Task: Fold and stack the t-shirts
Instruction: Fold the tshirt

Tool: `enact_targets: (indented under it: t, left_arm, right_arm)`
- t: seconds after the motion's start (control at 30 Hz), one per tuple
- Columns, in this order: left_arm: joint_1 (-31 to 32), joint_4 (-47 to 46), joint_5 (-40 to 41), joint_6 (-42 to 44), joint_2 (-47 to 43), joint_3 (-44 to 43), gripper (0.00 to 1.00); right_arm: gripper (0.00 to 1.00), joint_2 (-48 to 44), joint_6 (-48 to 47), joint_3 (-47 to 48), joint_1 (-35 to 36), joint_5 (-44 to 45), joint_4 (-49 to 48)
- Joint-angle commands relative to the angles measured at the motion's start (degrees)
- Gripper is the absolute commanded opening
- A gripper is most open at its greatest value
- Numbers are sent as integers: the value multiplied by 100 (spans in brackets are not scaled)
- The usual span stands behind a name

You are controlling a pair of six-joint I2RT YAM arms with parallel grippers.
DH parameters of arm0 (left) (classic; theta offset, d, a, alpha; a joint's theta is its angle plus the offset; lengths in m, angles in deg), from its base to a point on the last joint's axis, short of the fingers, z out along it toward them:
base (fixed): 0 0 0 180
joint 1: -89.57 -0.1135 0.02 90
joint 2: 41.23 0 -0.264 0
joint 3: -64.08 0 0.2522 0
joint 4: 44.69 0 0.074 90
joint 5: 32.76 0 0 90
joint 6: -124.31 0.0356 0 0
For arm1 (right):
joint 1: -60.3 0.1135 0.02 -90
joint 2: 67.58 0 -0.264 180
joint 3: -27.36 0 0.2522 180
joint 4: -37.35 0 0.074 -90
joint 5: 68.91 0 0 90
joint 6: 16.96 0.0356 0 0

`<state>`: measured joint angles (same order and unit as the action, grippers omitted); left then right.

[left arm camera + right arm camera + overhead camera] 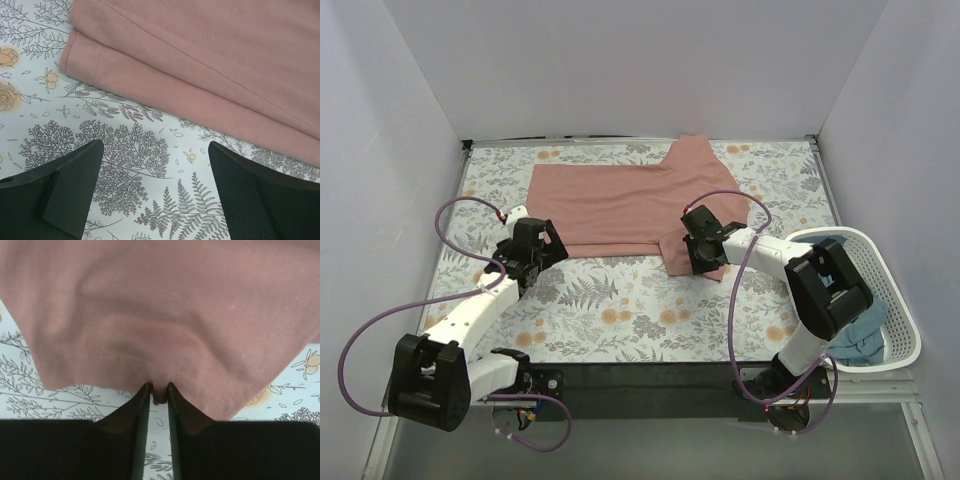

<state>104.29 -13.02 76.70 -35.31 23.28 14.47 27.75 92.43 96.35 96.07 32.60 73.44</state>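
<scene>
Pink t-shirt (620, 205) lies flat on the floral cloth (620, 310), one hem pinched by the right gripper (159, 390), the left gripper (155, 148) spread wide just beside its edge.

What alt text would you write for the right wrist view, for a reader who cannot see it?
The right gripper pinches the hemmed edge of the pink t-shirt, its two dark fingers nearly together. Floral cloth shows beneath the fabric.

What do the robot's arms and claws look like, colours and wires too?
The left arm and right arm have white links and chunky black joints. The left gripper and right gripper are black, each with two wedge-shaped fingers. A thin purple cable loops loosely along each arm.
</scene>
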Motion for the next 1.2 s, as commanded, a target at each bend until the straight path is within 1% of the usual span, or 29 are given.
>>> enact_targets:
  t: [0.0,0.03,0.07,0.1,0.2,0.23,0.3,0.33,0.4,0.47,0.53,0.57,0.6,0.67,0.7,0.87,0.93,0.97,1.03,1.07,1.17]
  left_arm:
    - [22,-86,110,116,-17,-35,86]
    - [22,-86,128,107,-26,-9,86]
    - [31,-95,137,116,-44,-9,86]
    - [22,-95,154,98,-53,-9,86]
    - [22,-95,181,72,-27,-27,86]
    - [31,-95,207,72,-9,-44,86]
    - [22,-86,251,72,35,-70,86]
    - [31,-86,268,81,44,-62,86]
    - [22,-86,277,72,61,-53,86]
    - [22,-86,321,72,44,-36,86]
    - [22,-95,339,81,53,-18,86]
    - [31,-86,356,63,62,-18,86]
    - [31,-86,365,63,70,-18,86]
    - [31,-86,365,81,132,-26,86]
    - [22,-77,365,81,149,-18,86]
    - [22,-95,313,72,255,-27,86]
    - [31,-95,286,72,281,-27,86]
    - [22,-95,277,81,290,-27,86]
    - [22,-86,234,72,316,-27,86]
    - [31,-86,225,81,325,-35,86]
    - [22,-77,216,72,334,-27,86]
  right_arm:
    - [23,232,38,32,35,255,-88]
    - [15,214,-6,76,44,264,-36]
    - [2,197,-76,129,36,290,25]
    - [1,127,-120,321,35,386,148]
    - [1,21,-445,769,27,658,429]
    - [1,21,-515,1180,1,703,500]
    - [1,117,-778,1586,-70,756,658]
    - [1,178,-858,2049,-114,748,694]
    - [1,433,-1043,2474,-315,730,720]
    - [1,670,-1139,3098,-465,669,738]
    - [1,1074,-1298,3485,-553,625,729]
    - [1,1215,-1342,3887,-623,633,721]
    - [1,1503,-1368,4065,-667,599,729]
    - [1,1786,-1421,4460,-781,511,729]
    - [1,2066,-1430,4819,-817,441,729]
    - [2,2893,-1430,5665,-1010,273,703]
    - [4,3070,-1395,5894,-1063,238,694]
    - [8,3158,-1325,5930,-1115,221,685]
    - [14,3360,-1237,6052,-1212,177,676]
    - [24,3448,-1167,6088,-1239,150,668]
    - [37,3440,-1087,6132,-1335,71,659]
